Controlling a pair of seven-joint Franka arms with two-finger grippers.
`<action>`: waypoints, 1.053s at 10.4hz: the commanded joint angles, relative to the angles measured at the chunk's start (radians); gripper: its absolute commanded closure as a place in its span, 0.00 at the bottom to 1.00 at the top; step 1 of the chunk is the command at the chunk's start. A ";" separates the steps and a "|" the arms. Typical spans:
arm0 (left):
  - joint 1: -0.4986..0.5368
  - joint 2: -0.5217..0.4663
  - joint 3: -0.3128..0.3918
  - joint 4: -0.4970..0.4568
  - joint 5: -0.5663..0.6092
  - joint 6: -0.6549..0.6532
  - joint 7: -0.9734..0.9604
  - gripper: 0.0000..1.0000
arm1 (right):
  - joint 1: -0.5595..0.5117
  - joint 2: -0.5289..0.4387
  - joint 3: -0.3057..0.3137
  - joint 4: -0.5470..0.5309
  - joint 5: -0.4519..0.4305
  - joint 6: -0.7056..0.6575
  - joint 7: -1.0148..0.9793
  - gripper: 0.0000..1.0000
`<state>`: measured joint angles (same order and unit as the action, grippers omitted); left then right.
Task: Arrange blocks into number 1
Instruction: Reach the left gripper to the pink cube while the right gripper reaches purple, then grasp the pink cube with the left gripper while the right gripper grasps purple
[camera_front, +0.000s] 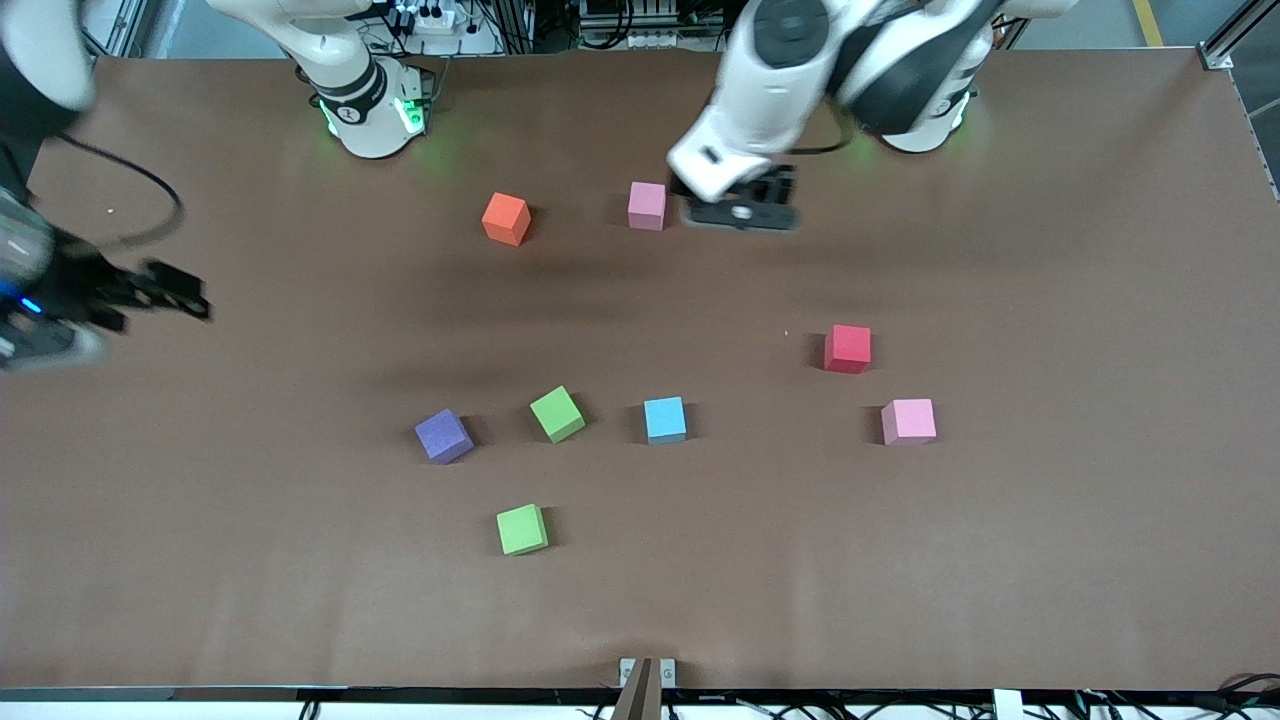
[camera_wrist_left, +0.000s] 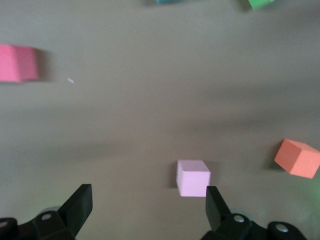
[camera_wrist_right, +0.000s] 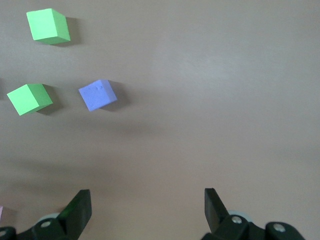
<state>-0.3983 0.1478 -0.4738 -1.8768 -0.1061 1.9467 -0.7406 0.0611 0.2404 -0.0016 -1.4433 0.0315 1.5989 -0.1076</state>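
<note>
Eight foam blocks lie scattered on the brown table (camera_front: 1050, 560): orange (camera_front: 505, 218), pink (camera_front: 647, 205), red (camera_front: 847, 348), a second pink (camera_front: 908, 421), light blue (camera_front: 665, 419), green (camera_front: 557, 413), purple (camera_front: 443, 435) and a second green (camera_front: 522, 529). My left gripper (camera_front: 742, 212) (camera_wrist_left: 148, 205) hangs open over the table just beside the first pink block (camera_wrist_left: 193, 177), which sits off to one finger's side, not between the jaws. My right gripper (camera_front: 172, 293) (camera_wrist_right: 147, 207) is open over bare table at the right arm's end, holding nothing.
The left wrist view also takes in the red block (camera_wrist_left: 17, 62) and the orange block (camera_wrist_left: 298, 157). The right wrist view shows both green blocks (camera_wrist_right: 48, 26) (camera_wrist_right: 29, 98) and the purple block (camera_wrist_right: 97, 94). A bracket (camera_front: 646, 672) sits at the table's near edge.
</note>
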 joint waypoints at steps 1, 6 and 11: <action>-0.111 0.111 0.004 -0.033 0.068 0.145 -0.154 0.00 | 0.089 0.130 -0.002 0.023 -0.002 0.111 -0.012 0.00; -0.243 0.252 0.001 -0.068 0.118 0.267 -0.388 0.00 | 0.226 0.305 0.000 0.020 -0.004 0.263 -0.110 0.00; -0.270 0.283 -0.003 -0.168 0.198 0.388 -0.434 0.00 | 0.226 0.321 -0.002 -0.202 -0.008 0.547 -0.323 0.00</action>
<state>-0.6588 0.4414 -0.4760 -2.0214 0.0511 2.3128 -1.1361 0.2925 0.5804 -0.0067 -1.5606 0.0295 2.0646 -0.3782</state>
